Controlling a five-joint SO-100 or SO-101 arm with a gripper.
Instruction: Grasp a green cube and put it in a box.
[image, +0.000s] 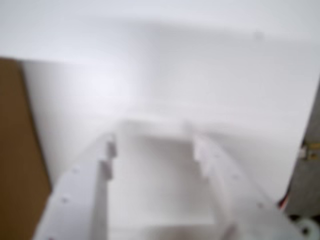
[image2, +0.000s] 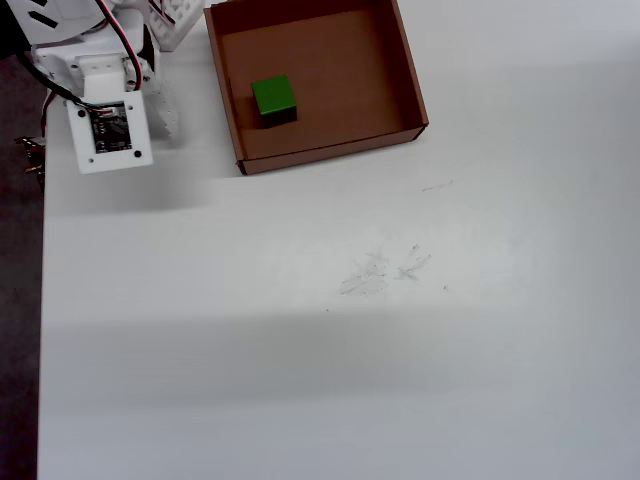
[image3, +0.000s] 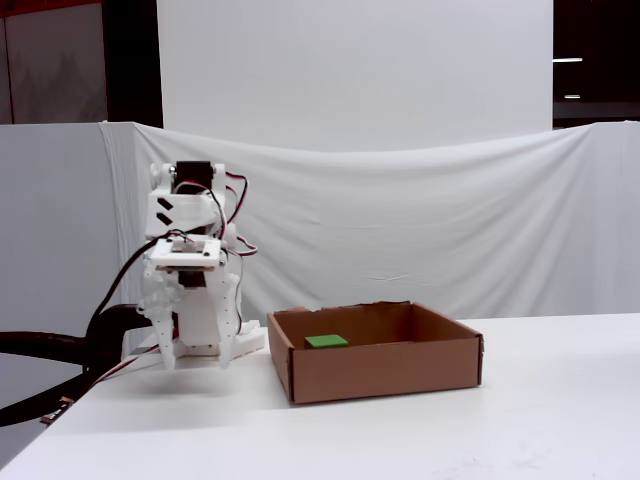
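The green cube (image2: 273, 98) lies on the floor of the brown cardboard box (image2: 330, 152), towards its left side in the overhead view. In the fixed view the cube (image3: 326, 341) shows just over the box's front wall (image3: 385, 370). My white gripper (image3: 198, 362) hangs folded near the arm's base, left of the box, pointing down at the table. In the wrist view my gripper (image: 154, 142) is open and empty, with only white table between the fingers. A brown surface, likely the box (image: 15, 150), fills that view's left edge. The cube does not show there.
The arm's base and wrist board (image2: 110, 135) sit at the table's top left corner in the overhead view and hide the gripper there. The table's left edge (image2: 42, 300) is close to the arm. A white cloth backdrop (image3: 420, 220) hangs behind.
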